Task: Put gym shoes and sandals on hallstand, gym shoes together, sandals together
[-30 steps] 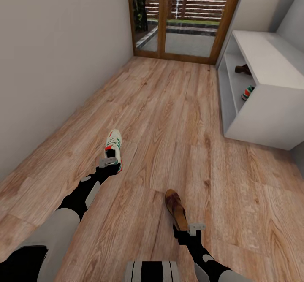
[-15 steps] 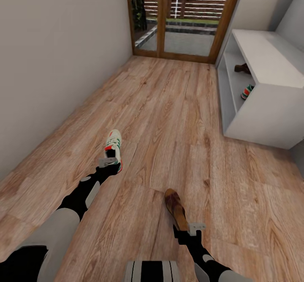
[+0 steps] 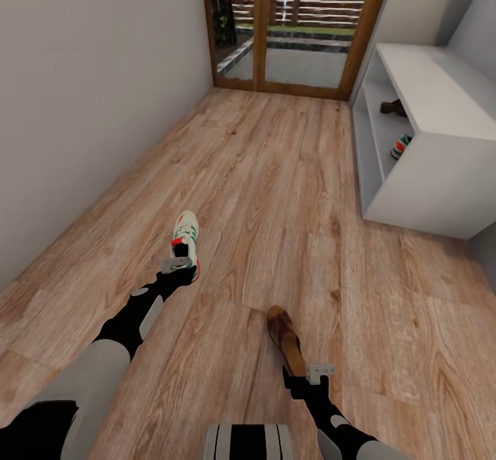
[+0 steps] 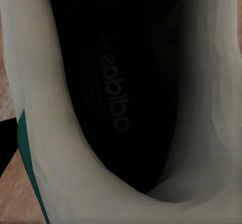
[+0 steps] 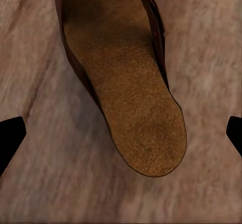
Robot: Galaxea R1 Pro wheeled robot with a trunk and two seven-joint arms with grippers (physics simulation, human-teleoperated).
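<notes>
A cream gym shoe with green stripes and a red heel patch points away from me, and my left gripper is shut on its heel. The left wrist view looks into its dark insole, with one finger outside the collar. A brown sandal lies on the corridor floor. My right gripper stands open just behind its heel. The tan footbed sits between the spread fingertips without touching them. On the hallstand, the lower shelf holds another sandal and gym shoe.
A plain wall runs along the left of the corridor. A wood-framed glass door closes the far end. The hallstand stands against the right side, with open plank floor between it and me.
The whole view has shifted a little; door and hallstand sit higher in the picture. The gym shoe stays fixed to the left gripper. The sandal has drifted slightly away from the right gripper.
</notes>
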